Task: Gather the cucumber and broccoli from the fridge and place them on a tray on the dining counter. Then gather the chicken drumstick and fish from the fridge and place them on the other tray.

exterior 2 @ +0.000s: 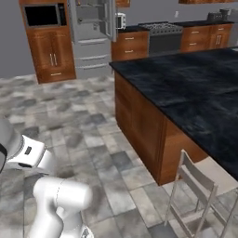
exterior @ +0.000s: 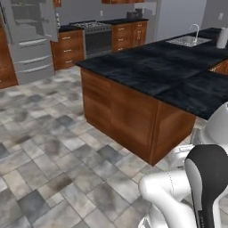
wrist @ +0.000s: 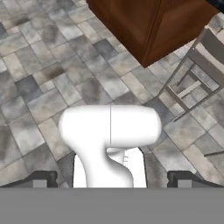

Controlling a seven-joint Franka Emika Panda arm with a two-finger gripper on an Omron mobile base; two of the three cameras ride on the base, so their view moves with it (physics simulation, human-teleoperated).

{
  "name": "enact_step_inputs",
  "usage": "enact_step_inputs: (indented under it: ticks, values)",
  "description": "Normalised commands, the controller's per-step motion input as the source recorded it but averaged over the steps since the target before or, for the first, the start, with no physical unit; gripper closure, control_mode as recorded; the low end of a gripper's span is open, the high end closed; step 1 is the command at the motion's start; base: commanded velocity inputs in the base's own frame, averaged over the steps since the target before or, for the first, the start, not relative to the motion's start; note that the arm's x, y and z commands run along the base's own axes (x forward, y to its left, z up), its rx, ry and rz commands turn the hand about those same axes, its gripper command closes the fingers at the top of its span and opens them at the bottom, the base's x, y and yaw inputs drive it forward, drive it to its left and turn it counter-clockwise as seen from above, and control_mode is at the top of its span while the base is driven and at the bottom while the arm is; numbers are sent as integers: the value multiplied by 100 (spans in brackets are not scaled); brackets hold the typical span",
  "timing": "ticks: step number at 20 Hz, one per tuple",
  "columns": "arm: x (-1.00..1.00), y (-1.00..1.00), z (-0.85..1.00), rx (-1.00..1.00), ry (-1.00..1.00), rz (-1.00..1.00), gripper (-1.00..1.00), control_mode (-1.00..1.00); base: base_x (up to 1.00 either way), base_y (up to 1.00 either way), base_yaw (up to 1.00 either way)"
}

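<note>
Black dining counter (exterior: 156, 67); steel fridge (exterior 2: 93, 37) open; no writing legible.

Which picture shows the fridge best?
The right base view: the fridge stands at the far wall with its upper doors open, shelves and drawer fronts visible. The left base view shows it too, but cut off at the corner. The hand view looks down at floor tiles.
</note>
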Motion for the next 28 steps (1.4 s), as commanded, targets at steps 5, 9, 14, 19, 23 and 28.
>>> enact_step_inputs:
  ticks: [5,9,14,19,23,28]
  values:
    - [0,0,0,0,0,0,-100,100,100,82,-22]
    - [0,0,0,0,0,0,-100,100,100,82,-22]
    - [0,0,0,0,0,0,-100,100,100,79,-21]
    - [0,0,0,0,0,0,-100,100,100,78,-21]
    - [0,0,0,0,0,0,-100,100,100,80,-21]
    - [0,0,0,0,0,0,-100,100,100,80,-20]
